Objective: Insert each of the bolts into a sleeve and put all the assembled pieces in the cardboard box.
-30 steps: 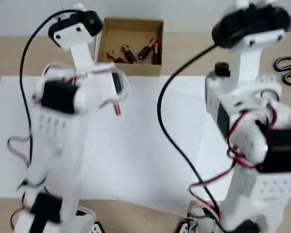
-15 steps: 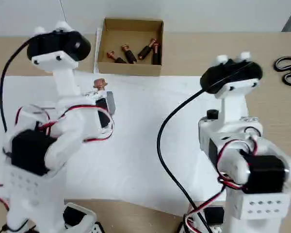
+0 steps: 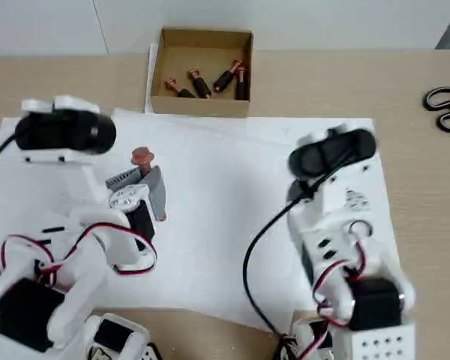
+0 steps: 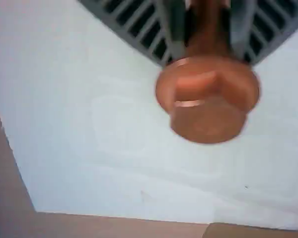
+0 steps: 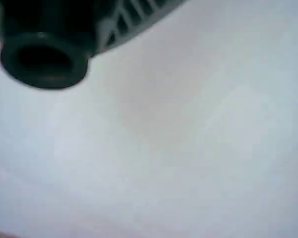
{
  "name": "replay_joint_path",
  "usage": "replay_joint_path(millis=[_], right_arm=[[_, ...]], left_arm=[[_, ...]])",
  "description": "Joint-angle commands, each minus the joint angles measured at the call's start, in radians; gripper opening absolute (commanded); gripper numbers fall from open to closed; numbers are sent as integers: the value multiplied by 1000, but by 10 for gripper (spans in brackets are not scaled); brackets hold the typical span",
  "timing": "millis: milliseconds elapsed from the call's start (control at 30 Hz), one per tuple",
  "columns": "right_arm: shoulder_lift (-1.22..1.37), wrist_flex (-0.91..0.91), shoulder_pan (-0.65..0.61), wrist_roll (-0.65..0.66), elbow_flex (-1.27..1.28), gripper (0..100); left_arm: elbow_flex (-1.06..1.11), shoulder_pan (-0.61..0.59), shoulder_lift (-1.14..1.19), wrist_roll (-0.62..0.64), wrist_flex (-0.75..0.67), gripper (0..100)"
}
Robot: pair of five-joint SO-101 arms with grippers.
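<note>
The bolt (image 4: 207,96) is sitting clamped in the left gripper (image 3: 140,182), over the white sheet (image 3: 225,195). The right gripper (image 5: 64,27) is grasping a black sleeve (image 5: 43,62). Four assembled pieces (image 3: 199,84) are lying in the cardboard box (image 3: 201,107).

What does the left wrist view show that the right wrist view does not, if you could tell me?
Left wrist view: a copper bolt, head toward the camera, gripped between the left fingers, and a strip of tan table. Right wrist view: a black sleeve, its bore open toward the camera, at the right fingers. Both: white paper beneath.
</note>
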Motion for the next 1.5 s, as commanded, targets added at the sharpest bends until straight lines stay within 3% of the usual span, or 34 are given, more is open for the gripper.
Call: replay_joint_path(millis=[0,333,500,633,1067,1467], right_arm=[[-120,-104,-85,2,104,3],[-245,-346,-117,0,393,3],[-315,-371,-162,-75,476,3],[-387,-371,-254,-172,526,3],[-476,-372,-329,-170,598,3],[-475,-375,-378,-98,600,3]], left_arm=[[99,2,-61,-5,-157,5],[499,5,-92,-6,-721,5],[575,9,-94,-6,-884,5],[581,78,-94,-6,-890,5],[582,230,-94,-60,-792,5],[581,264,-87,-55,-763,5]])
